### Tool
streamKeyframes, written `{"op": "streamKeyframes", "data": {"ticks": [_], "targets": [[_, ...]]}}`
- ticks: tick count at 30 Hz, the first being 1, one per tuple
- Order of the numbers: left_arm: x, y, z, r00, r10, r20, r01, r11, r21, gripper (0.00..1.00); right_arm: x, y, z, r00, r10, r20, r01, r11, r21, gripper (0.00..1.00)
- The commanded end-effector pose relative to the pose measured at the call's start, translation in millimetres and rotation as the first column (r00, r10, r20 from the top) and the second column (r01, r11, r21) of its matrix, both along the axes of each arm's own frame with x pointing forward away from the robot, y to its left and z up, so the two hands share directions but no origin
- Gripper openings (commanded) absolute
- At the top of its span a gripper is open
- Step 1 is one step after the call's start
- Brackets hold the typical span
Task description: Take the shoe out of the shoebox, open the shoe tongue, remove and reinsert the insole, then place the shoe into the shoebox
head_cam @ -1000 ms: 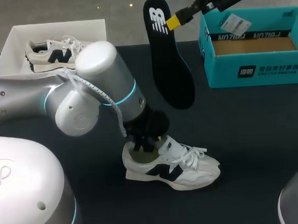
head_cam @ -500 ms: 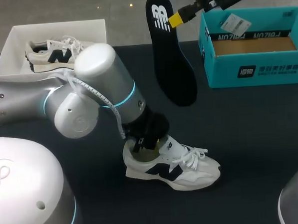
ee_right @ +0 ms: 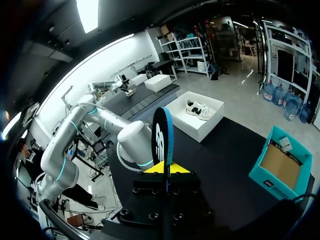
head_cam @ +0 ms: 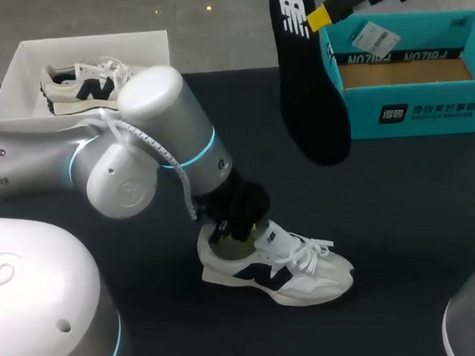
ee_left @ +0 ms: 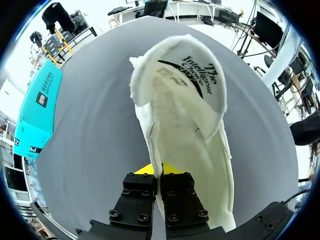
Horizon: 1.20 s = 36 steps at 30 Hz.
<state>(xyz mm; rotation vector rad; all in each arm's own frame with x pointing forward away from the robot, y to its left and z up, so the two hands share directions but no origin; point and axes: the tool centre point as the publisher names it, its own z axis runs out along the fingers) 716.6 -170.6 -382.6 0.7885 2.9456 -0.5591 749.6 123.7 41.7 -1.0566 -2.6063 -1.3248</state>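
**Entry: insole lifted clear, swinging toward two o'clock**

- Insole (head_cam: pixel 308 78): it is hanging heel-up in the air, well apart from the shoe (head_cam: pixel 274 264). Over the last second it has been travelling from about twelve o'clock of the shoe to about one o'clock, and climbing a little. Its lower tip is now overlapping the front wall of the shoebox (head_cam: pixel 409 113) in the head view. Whether it is touching the box cannot be told.
- Right pincer (head_cam: pixel 319 17): it is clamping the insole's edge near the heel. The right wrist view is showing the thin edge standing straight up between the two yellow tips.
- Left pincer (ee_left: pixel 159 170): it is staying down at the shoe's heel, closed on the collar wall, with one finger inside the shoe and one outside.
- Shoe: it is lying on its sole on the tabletop (head_cam: pixel 399 217) at about six o'clock, toe pointing toward four o'clock. It has crept slightly that way. The left wrist view is showing the tongue folded forward and the bare footbed open.
- Shoebox: it is sitting at two o'clock, open and with no shoe in it.
- White tray (head_cam: pixel 24 61): it is sitting at ten o'clock and holding a second shoe (head_cam: pixel 81 84).

Reading: the removal step appears done. The insole is moving away from the shoe opening, so bringing it back and threading it toe-first into the opening is likely the next need, with the heel held steady.
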Motion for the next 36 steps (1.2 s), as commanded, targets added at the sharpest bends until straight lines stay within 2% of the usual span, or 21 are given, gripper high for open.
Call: {"op": "streamKeyframes", "data": {"ticks": [1,7,12,17,20,21,26,28,31,36], "targets": [[-2.5,3.7,4.1,0.999,-0.042,-0.017,0.041,0.999,-0.020,0.00,1.8,-12.1,5.6,1.000,0.002,0.008,-0.002,1.000,0.004,0.00],[-4.7,6.3,8.0,0.993,-0.119,-0.007,0.119,0.993,-0.029,0.00,8.9,-18.6,12.0,1.000,-0.006,0.016,0.006,1.000,-0.004,0.00],[-5.0,8.1,14.6,0.978,-0.209,-0.012,0.208,0.976,-0.062,0.00,8.9,-18.6,12.0,1.000,-0.006,0.016,0.006,1.000,-0.004,0.00],[-3.6,7.9,21.1,0.964,-0.264,0.015,0.265,0.963,-0.041,0.00,8.9,-18.6,12.0,1.000,-0.006,0.016,0.006,1.000,-0.004,0.00],[-5.0,6.0,24.0,0.951,-0.309,-0.013,0.308,0.950,-0.050,0.00,8.9,-18.6,12.0,1.000,-0.006,0.016,0.006,1.000,-0.004,0.00],[-6.2,5.2,25.6,0.940,-0.339,-0.039,0.336,0.939,-0.069,0.00,8.9,-18.6,12.0,1.000,-0.006,0.016,0.006,1.000,-0.004,0.00],[-13.0,0.9,37.5,0.871,-0.491,-0.010,0.489,0.869,-0.077,0.00,8.9,-18.6,12.0,1.000,-0.006,0.016,0.006,1.000,-0.004,0.00],[-14.6,-0.9,42.6,0.825,-0.564,0.017,0.565,0.824,-0.041,0.00,8.9,-18.6,12.0,1.000,-0.006,0.016,0.006,1.000,-0.004,0.00],[-14.6,-2.8,53.4,0.747,-0.664,0.014,0.664,0.746,-0.044,0.00,8.9,-18.6,12.0,1.000,-0.006,0.016,0.006,1.000,-0.004,0.00],[-20.6,-7.0,62.9,0.657,-0.753,0.039,0.754,0.657,-0.006,0.00,8.9,-18.6,12.0,1.000,-0.006,0.016,0.006,1.000,-0.004,0.00]]}}
